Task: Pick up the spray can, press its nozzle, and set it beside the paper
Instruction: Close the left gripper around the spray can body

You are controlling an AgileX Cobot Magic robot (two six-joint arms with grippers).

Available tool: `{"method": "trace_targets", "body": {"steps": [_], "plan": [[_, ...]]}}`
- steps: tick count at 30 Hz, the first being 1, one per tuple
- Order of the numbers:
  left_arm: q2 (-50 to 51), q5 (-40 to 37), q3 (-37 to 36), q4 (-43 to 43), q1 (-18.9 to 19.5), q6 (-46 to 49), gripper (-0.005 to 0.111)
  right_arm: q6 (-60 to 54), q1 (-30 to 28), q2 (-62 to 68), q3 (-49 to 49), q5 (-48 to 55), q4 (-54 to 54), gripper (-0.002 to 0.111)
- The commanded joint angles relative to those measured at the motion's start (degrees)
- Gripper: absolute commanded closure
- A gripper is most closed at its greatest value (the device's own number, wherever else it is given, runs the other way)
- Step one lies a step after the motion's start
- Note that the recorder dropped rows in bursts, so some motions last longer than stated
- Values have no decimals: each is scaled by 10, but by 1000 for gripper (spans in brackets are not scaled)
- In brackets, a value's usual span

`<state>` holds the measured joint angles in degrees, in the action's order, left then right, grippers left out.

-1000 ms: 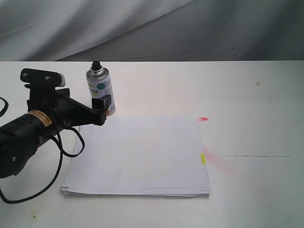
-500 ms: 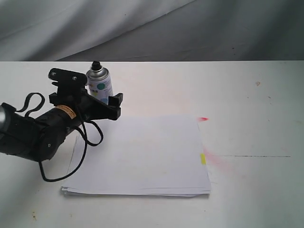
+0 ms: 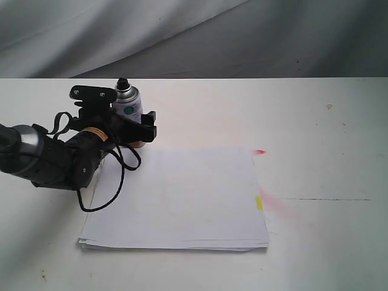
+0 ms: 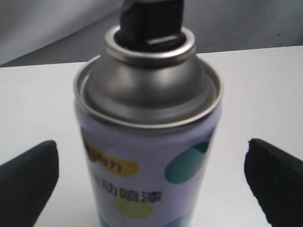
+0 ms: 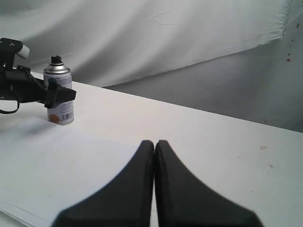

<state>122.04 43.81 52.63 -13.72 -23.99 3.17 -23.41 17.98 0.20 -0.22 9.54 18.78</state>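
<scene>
The spray can (image 3: pixel 129 109) stands upright on the white table just beyond the far left corner of the paper (image 3: pixel 182 200). Its black nozzle (image 3: pixel 122 82) points up. My left gripper (image 3: pixel 138 128) is open around the can's body, one finger (image 3: pixel 148 125) showing on its right. In the left wrist view the can (image 4: pixel 147 142) and nozzle (image 4: pixel 151 21) fill the middle, with both fingertips (image 4: pixel 28 184) standing clear of its sides. My right gripper (image 5: pixel 155 143) is shut on nothing, well above table height, far from the can (image 5: pixel 59 94); the exterior view does not show it.
The paper carries a yellow tab (image 3: pixel 259 203) on its right edge. A red mark (image 3: pixel 259 151) and a pink smear (image 3: pixel 279 205) stain the table beside it. Grey cloth (image 3: pixel 194 36) hangs behind the table. The left arm's cable (image 3: pixel 100 194) loops over the paper's left edge.
The left arm has swung in towards the can, and its open gripper has gone from in front of the can to straddling it. The can and the paper have not moved.
</scene>
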Motion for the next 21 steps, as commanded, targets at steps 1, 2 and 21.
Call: {"method": "trace_targets", "body": {"steps": [1,2,21], "plan": [[13,-40,30,-10,1,3,2,1,-4,-2,2,1,1,108],[16,-46,34,-16,1,4,2,1,-4,-2,2,1,1,108],[22,-52,43,-55,1,46,9,1,-4,-2,2,1,1,108]]}}
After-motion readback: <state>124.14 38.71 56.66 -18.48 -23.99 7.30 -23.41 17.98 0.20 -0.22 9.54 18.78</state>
